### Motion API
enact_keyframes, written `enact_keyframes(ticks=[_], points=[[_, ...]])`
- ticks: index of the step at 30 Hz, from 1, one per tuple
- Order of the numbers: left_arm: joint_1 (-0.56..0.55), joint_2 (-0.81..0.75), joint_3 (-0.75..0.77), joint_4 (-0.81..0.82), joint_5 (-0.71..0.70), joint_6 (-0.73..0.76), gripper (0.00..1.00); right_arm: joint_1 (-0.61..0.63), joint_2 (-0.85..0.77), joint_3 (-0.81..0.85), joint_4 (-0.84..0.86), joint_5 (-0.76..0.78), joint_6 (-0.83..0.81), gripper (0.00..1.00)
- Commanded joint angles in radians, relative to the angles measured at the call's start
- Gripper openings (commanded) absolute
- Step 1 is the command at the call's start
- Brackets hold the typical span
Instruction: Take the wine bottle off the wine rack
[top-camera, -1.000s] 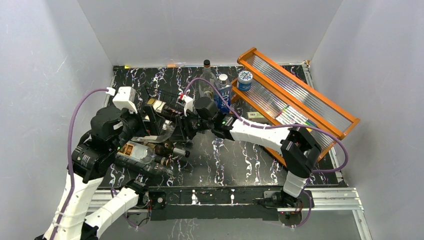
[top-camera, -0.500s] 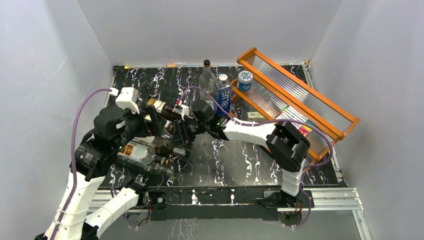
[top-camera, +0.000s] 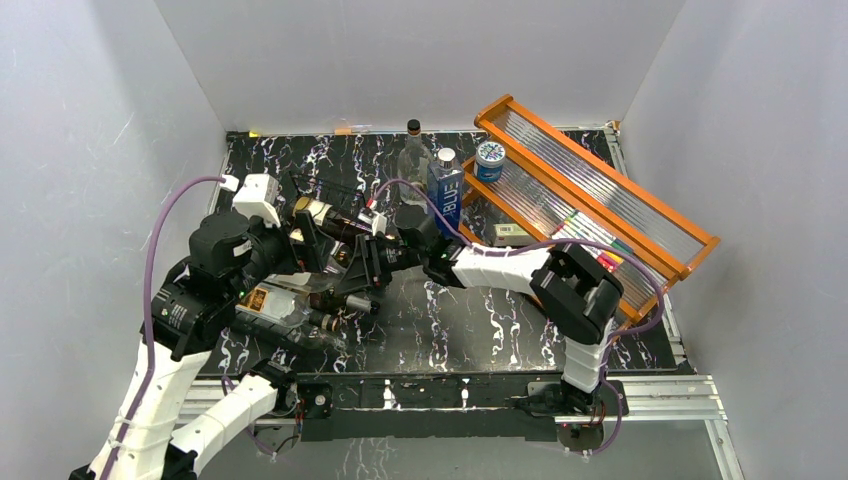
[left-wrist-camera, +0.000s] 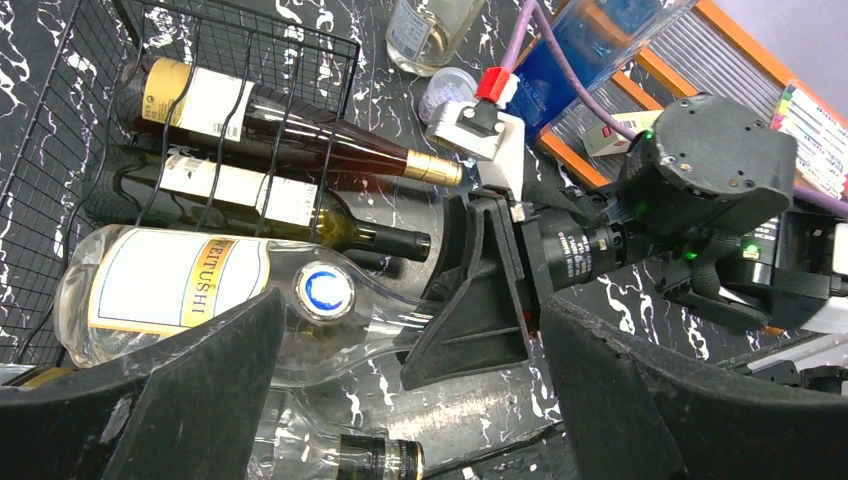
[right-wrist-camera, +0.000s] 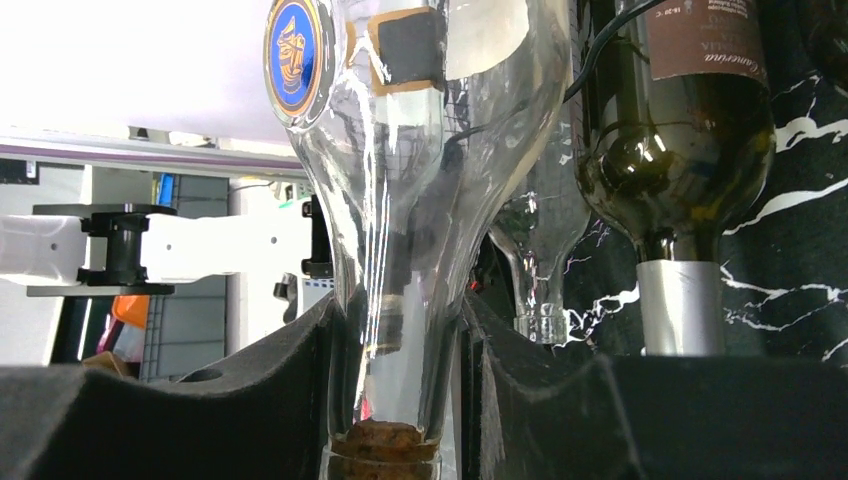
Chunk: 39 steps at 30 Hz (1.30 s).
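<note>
Right wrist view: the clear bottle (right-wrist-camera: 400, 150) with the blue medallion has its corked neck pinched between the foam pads of the right tool (right-wrist-camera: 400, 370). From the left wrist, it's lying on its side right next to a dark bottle (left-wrist-camera: 330, 225) in the wire rack (left-wrist-camera: 300, 50), neck poking out past the wire. The left tool (left-wrist-camera: 410, 330) hangs just above, spread wide. The orange shelf (top-camera: 600, 200) sits off to the right on the desk (top-camera: 480, 320).

We see pale grey walls (top-camera: 400, 50) closing in a black tabletop (top-camera: 480, 320) veined with white, evenly lit.
</note>
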Motion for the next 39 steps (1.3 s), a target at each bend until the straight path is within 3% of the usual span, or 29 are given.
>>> enact_keyframes(ticks=[1,14,39], points=[[0.005,0.006,0.014,0.022,0.022,-0.005,0.98,0.003,-0.162,-0.006,0.220,-0.002,0.057,0.00],[0.004,0.007,0.013,0.036,0.041,-0.022,0.98,0.004,-0.256,-0.106,0.339,0.079,0.147,0.00],[0.004,0.012,0.010,0.049,0.065,-0.056,0.98,0.004,-0.494,-0.202,0.247,0.189,0.117,0.00]])
